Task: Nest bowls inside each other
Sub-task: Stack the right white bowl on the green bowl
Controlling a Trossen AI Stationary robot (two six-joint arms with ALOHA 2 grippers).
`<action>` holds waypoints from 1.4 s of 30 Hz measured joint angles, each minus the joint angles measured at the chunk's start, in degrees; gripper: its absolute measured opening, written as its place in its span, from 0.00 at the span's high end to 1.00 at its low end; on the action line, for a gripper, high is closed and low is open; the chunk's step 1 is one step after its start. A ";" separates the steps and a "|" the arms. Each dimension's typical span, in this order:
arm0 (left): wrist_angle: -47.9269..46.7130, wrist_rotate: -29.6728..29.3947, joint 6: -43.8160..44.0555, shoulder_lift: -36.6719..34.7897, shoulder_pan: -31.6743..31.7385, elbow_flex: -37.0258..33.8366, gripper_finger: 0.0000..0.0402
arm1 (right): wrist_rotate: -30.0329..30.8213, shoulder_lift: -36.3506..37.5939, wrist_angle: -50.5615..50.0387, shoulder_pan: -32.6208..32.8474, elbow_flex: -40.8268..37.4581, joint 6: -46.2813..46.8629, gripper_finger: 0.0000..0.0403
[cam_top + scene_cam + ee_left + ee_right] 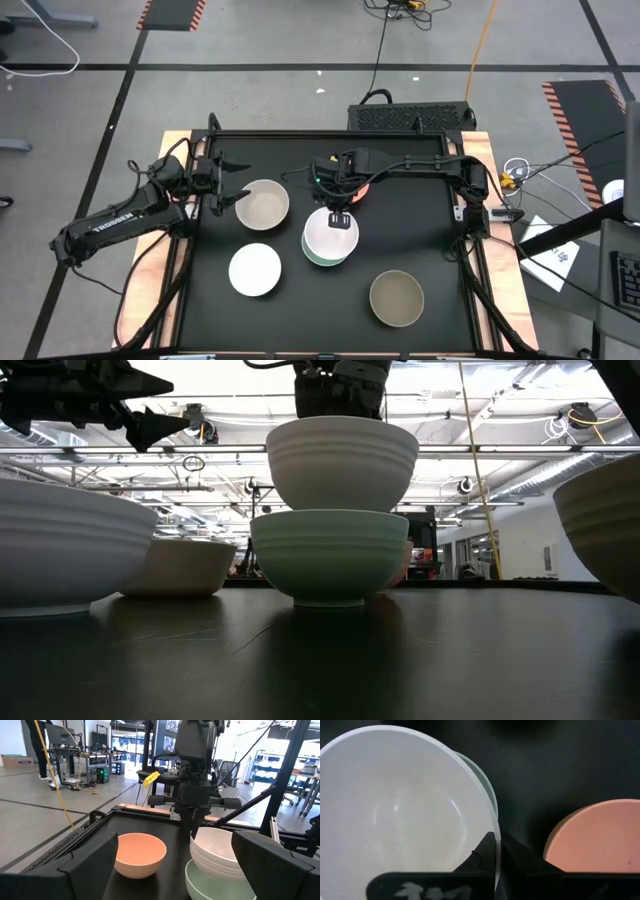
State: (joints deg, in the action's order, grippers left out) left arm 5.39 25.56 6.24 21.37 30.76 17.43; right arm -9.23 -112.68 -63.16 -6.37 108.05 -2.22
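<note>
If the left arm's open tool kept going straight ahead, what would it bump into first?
Probably the beige bowl just ahead of the left tool, though the tool looks higher and might pass over it toward the held white bowl.

The left arm [115, 222] carries the white word "TROSSEN" along its side in the high view. A yellow tag [151, 778] in the left wrist view has print too small to read.

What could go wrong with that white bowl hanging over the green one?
The right fingers pinch only the white bowl's rim, so it could slip or tilt. It sits slightly off-centre over the green bowl, so it might catch that rim when lowered. The pink bowl close behind could get bumped.
</note>
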 joint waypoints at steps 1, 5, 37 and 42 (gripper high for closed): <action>0.00 0.00 -0.02 0.00 0.00 0.00 0.02 | 0.00 0.00 0.01 0.00 0.00 -0.04 1.00; -0.02 0.00 -0.04 0.00 0.00 0.00 0.02 | -1.49 0.00 0.47 0.00 0.00 -0.37 1.00; -0.85 0.00 -0.18 0.00 0.00 0.00 0.02 | -5.90 0.04 9.62 -2.20 -8.00 -0.94 1.00; -0.90 0.00 -0.41 0.00 0.00 0.00 0.02 | -8.98 -1.23 8.34 -2.67 -8.02 -1.27 1.00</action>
State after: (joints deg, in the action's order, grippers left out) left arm 4.49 25.56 5.82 21.37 30.76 17.43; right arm -18.22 -113.91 -54.82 -9.04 100.03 -3.49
